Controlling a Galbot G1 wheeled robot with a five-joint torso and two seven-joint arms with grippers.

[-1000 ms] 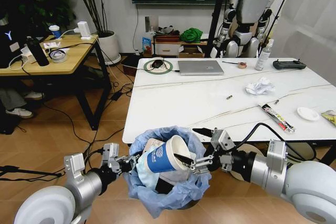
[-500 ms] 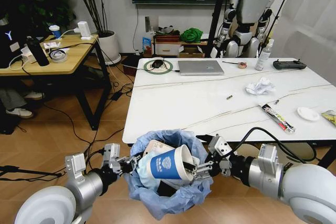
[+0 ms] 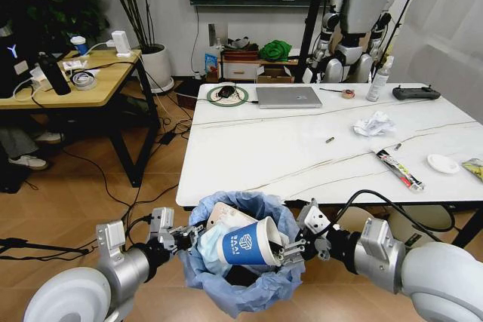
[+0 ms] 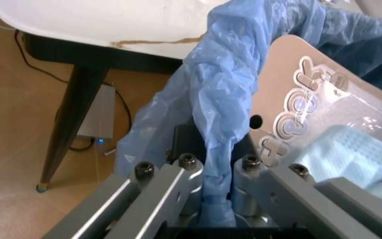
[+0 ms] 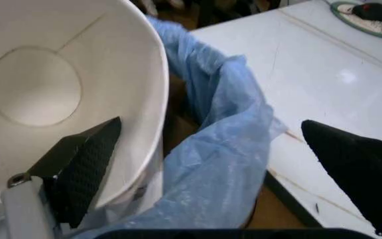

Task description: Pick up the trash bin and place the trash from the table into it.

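While the left gripper (image 3: 183,235) clamps the trash bin (image 3: 243,292) rim, the right gripper (image 3: 289,250), jaws apart, straddles the blue paper cup (image 3: 245,244) rim; cup lies sideways over the bin mouth.

Mouth of trash bin (image 3: 249,292) largely blocked by blue paper cup (image 3: 245,244) lying sideways; open floor either side; surface (image 3: 302,148) edge just behind.
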